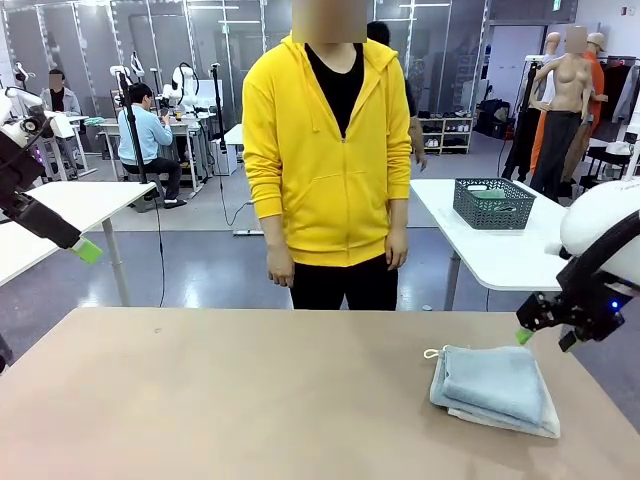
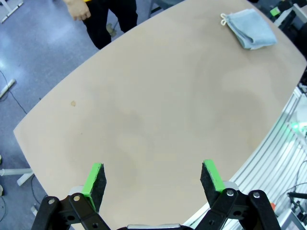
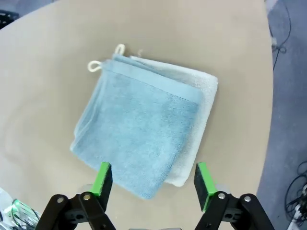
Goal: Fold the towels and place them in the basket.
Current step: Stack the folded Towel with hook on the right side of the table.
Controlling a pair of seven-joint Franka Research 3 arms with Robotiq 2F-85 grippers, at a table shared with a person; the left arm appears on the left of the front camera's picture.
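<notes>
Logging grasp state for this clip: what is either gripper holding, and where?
Nothing: the right gripper hangs open above the folded towels; the left gripper is open.

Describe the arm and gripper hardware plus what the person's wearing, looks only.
Both arms are glossy white with black wrist sections. The right arm shows a small blue light near its wrist. The left gripper and right gripper have black linkage fingers with silver pivot bolts and bright green pads. The person wears a yellow zip hoodie over a black top, sleeves pushed up to the forearms, with black trousers.
</notes>
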